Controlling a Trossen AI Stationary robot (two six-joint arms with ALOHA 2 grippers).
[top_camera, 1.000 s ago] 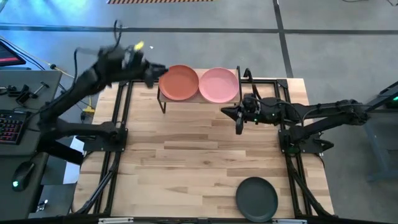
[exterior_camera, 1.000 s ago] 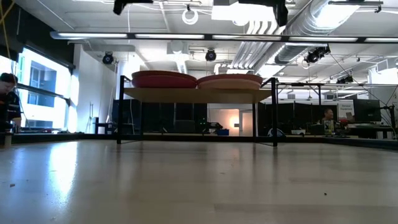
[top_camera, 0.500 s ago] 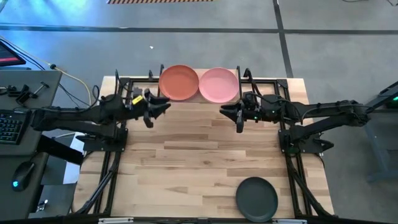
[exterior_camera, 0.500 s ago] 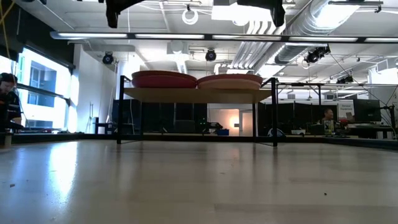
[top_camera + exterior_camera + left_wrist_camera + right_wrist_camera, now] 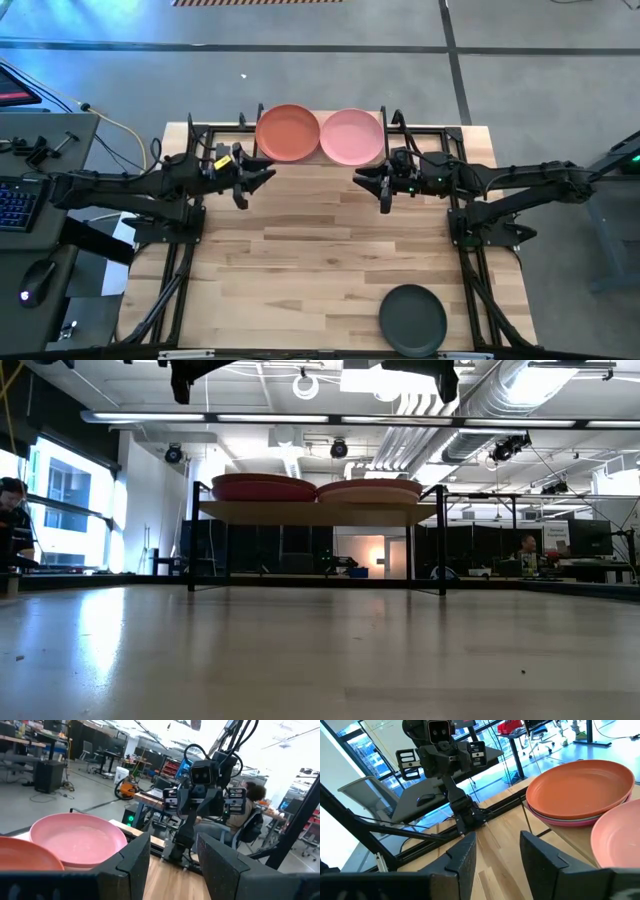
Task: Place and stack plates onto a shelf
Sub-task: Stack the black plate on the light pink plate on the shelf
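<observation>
The shelf [image 5: 310, 512] stands at the table's far edge. On its left half an orange plate [image 5: 288, 132] lies on a magenta plate [image 5: 565, 820]. On its right half lies a light pink plate [image 5: 352, 136]. A black plate [image 5: 412, 317] rests flat on the table near the front right. My left gripper [image 5: 262, 175] hovers open just in front of the shelf's left end, with nothing between its fingers [image 5: 135, 857]. My right gripper [image 5: 365, 181] hovers open in front of the shelf's right end, facing the left one, also with nothing in it.
Black metal rails [image 5: 190, 230] run along both sides of the table, with the arm bases [image 5: 485, 225] mounted on them. A desk with a keyboard [image 5: 15, 200] stands off the table's left. Bare wooden tabletop [image 5: 320, 250] lies between the arms and the black plate.
My left gripper has drawn back from above the orange plate's left side toward the table's near edge and come down. It now hovers in front of the shelf's left end. The plates and the shelf have stayed where they were.
</observation>
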